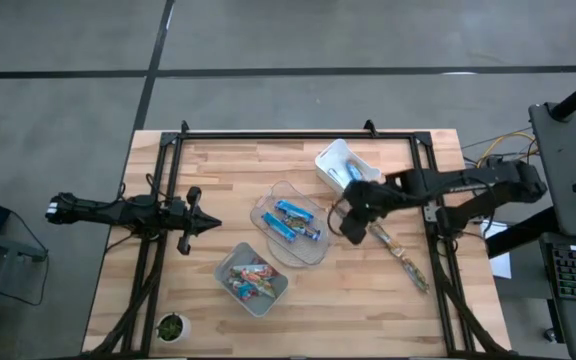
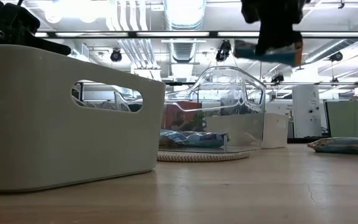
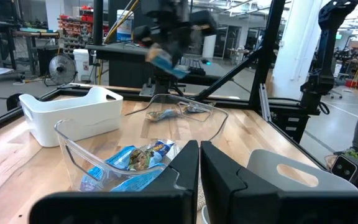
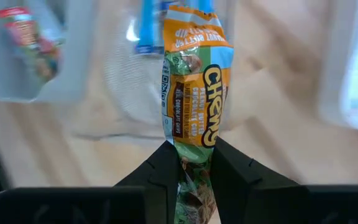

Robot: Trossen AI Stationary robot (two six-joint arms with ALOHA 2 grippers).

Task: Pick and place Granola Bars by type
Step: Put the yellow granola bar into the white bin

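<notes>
Jaws of our right gripper [image 4: 188, 163] clamp a bar [image 4: 194, 93] above the table [image 1: 388, 300] for sorting; the left gripper's [image 3: 199, 163] are together.

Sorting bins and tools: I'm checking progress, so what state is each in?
Right tool: shut on an orange-wrapped bar, raised.
Left tool: shut, empty.
Clear bin: holds blue bars.
White bin: holds a blue bar.
Grey bin: holds mixed-colour bars.
One bar: lying loose on the table.
</notes>
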